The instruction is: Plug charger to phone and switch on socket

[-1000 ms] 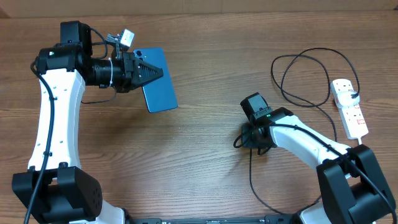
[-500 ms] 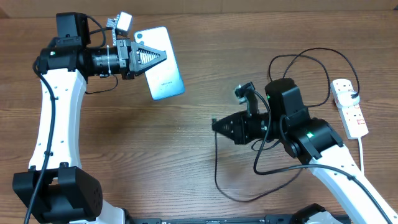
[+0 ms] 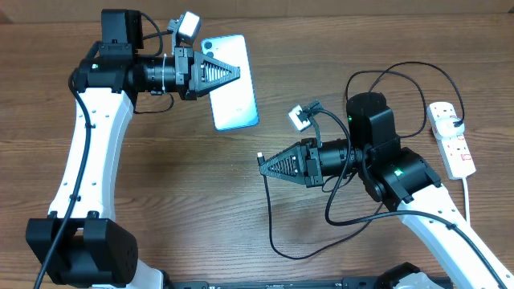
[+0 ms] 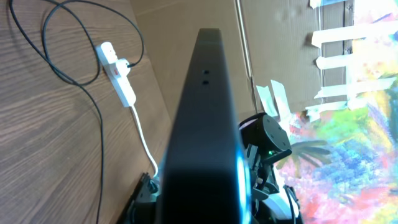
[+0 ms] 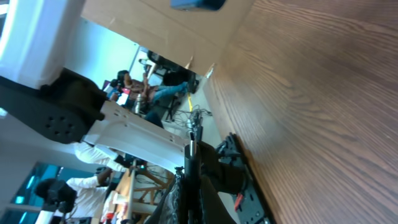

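Observation:
My left gripper is shut on the phone and holds it above the table at the upper middle, its light back up. In the left wrist view the phone shows edge-on, dark, filling the middle. My right gripper is shut on the charger connector tip, raised above the table right of centre and pointing left, below the phone. The thin black cable hangs in a loop and runs to the plug in the white socket strip at the right edge. The right wrist view shows the connector tip between the fingers.
The strip's white cord runs toward the front right. Cable loops lie left of the strip. The strip also shows in the left wrist view. Cardboard wall stands at the table's far edge.
My left gripper has carried the phone to the right. My right gripper has moved left and well up with the connector, its fingers now pointing left toward the phone.

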### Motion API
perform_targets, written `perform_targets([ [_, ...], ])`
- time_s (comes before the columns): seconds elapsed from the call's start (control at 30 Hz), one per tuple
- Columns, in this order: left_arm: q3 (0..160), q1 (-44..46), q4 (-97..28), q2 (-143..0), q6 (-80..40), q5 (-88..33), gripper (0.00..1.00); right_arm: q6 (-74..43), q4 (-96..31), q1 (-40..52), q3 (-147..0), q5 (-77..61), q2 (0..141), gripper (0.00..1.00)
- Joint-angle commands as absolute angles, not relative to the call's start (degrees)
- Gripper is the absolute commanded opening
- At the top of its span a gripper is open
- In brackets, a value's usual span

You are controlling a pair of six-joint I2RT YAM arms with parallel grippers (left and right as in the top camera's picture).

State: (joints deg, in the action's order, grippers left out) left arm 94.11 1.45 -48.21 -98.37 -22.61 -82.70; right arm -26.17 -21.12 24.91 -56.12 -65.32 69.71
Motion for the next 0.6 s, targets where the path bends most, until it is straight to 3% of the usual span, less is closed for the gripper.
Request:
perform_targets([
  [0.0,94.83,2.37,-47.97,-97.06,-24.99,-86.08,0.05,-30.7,-19.27,25.06,-56.23,-66.98,69.67,0.04],
  [0.57,94.83,6.7,-47.55,-97.06,-28.56,-83.83,0.05,-37.54,-12.08,25.06,-56.23,-67.05,69.65,0.04],
])
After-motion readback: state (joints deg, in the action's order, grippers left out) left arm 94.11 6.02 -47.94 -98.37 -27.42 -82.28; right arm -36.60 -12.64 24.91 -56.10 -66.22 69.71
